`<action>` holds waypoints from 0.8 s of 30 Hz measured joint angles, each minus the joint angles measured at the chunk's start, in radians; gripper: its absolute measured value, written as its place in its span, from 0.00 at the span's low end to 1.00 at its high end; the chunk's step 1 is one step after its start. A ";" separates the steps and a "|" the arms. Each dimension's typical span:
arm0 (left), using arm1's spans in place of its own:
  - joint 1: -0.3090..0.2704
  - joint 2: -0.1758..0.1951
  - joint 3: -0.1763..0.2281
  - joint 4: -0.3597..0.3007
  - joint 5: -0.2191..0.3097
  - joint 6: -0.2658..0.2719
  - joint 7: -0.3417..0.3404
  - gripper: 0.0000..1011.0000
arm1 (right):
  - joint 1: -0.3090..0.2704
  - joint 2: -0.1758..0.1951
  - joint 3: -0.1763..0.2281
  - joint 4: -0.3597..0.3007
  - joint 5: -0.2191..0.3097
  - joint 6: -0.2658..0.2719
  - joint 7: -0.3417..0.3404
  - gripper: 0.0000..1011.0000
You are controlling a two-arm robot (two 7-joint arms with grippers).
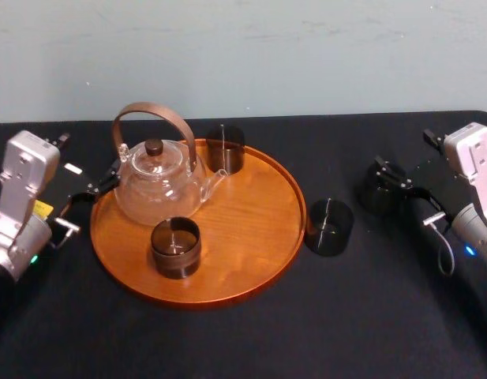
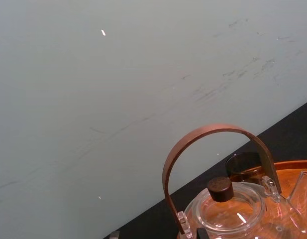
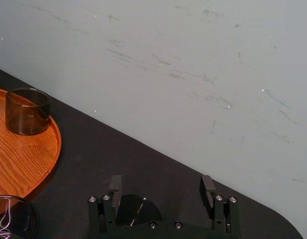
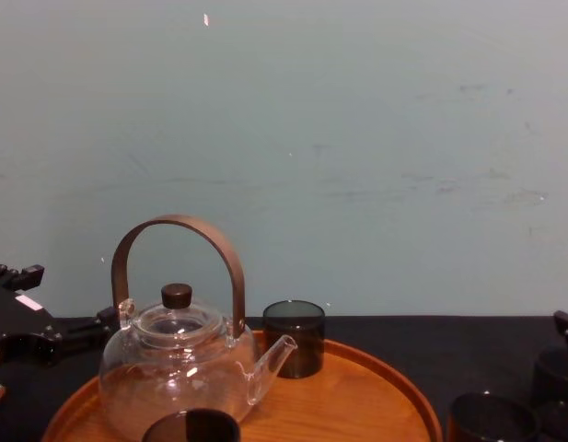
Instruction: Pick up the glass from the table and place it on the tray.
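Observation:
A smoky dark glass (image 1: 330, 227) stands on the black table (image 1: 251, 339) just right of the round wooden tray (image 1: 259, 205); the right wrist view catches its rim (image 3: 9, 219). Another dark glass (image 1: 375, 196) stands farther right, and my right gripper (image 1: 389, 183) is at it. In the right wrist view this gripper (image 3: 161, 186) is open, fingers wide apart, with a round dark shape low between them. On the tray are a glass teapot (image 1: 156, 185) and two glasses, one at the back (image 1: 225, 148) and one at the front (image 1: 175, 246). My left gripper (image 1: 93, 189) hovers by the tray's left rim.
The teapot's tall brown handle (image 4: 178, 235) arches over the tray's left half. The tray's right half (image 1: 255, 237) is bare wood except for the back glass. A pale wall runs close behind the table's back edge. Black cloth lies open in front of the tray.

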 joint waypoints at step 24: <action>0.000 0.000 0.000 0.000 0.000 0.000 0.000 0.99 | 0.000 0.000 0.000 0.000 0.000 0.000 0.000 0.99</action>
